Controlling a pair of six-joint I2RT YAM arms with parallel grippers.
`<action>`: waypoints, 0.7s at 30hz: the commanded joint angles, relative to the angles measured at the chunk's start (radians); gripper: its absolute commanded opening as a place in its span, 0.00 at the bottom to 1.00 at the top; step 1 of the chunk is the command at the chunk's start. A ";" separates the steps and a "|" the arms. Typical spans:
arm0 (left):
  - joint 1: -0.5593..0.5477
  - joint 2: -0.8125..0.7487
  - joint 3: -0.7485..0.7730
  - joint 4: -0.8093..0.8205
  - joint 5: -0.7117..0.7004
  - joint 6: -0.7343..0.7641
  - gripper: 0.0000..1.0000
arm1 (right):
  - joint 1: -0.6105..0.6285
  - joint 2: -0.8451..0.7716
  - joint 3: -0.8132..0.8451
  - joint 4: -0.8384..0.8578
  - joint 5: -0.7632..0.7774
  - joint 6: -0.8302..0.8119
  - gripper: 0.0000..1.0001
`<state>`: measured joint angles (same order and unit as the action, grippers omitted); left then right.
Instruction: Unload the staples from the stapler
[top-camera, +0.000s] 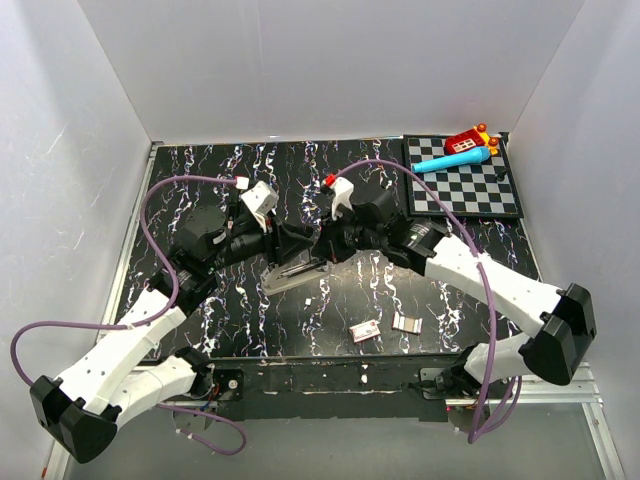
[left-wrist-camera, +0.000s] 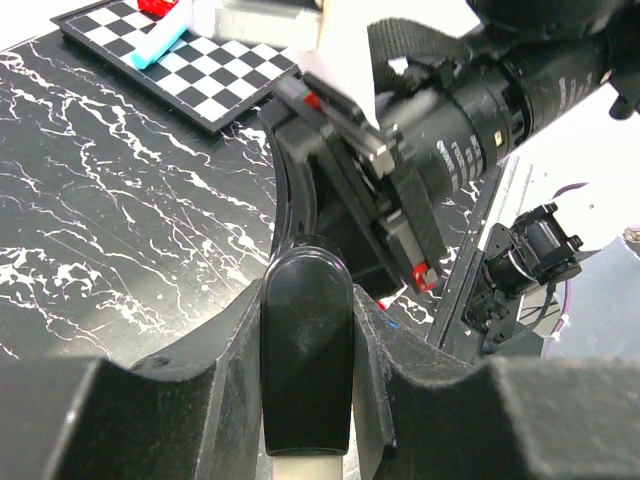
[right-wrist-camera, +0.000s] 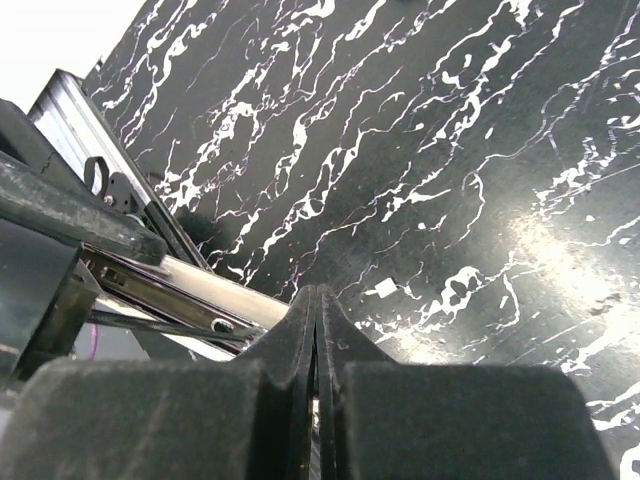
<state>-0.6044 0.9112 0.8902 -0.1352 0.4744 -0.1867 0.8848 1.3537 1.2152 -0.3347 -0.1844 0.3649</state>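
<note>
A: What lies nearest the arm bases?

B: A small red-and-white flat box (top-camera: 365, 330) and, near it, a small pale ridged piece (top-camera: 407, 322). Both are on the black marbled table (top-camera: 300, 170).

A: And the stapler?

B: The stapler (top-camera: 293, 272) is mid-table between the two arms, its halves swung apart. The left gripper (left-wrist-camera: 305, 335) is clamped partway on its dark rounded end. The right gripper (right-wrist-camera: 316, 315) has its fingers pressed flat together, tips right at the silver rail. Whether they nip anything, I cannot tell.

A: Farther back?

B: A chessboard (top-camera: 470, 195) sits in the far right corner, with a turquoise tube (top-camera: 452, 159) and a red toy (top-camera: 466, 141) on it.
</note>
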 joint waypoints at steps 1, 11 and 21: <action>0.002 -0.009 0.033 0.129 -0.069 -0.022 0.00 | 0.048 0.038 -0.016 0.036 -0.009 0.020 0.01; 0.002 -0.024 0.023 0.184 -0.215 -0.059 0.00 | 0.055 0.074 -0.062 0.105 -0.007 0.088 0.01; 0.002 -0.006 0.009 0.249 -0.353 -0.103 0.00 | 0.055 0.067 -0.124 0.169 -0.001 0.144 0.01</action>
<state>-0.6125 0.9211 0.8898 -0.0574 0.2676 -0.2932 0.9249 1.4155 1.1137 -0.1688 -0.1589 0.4728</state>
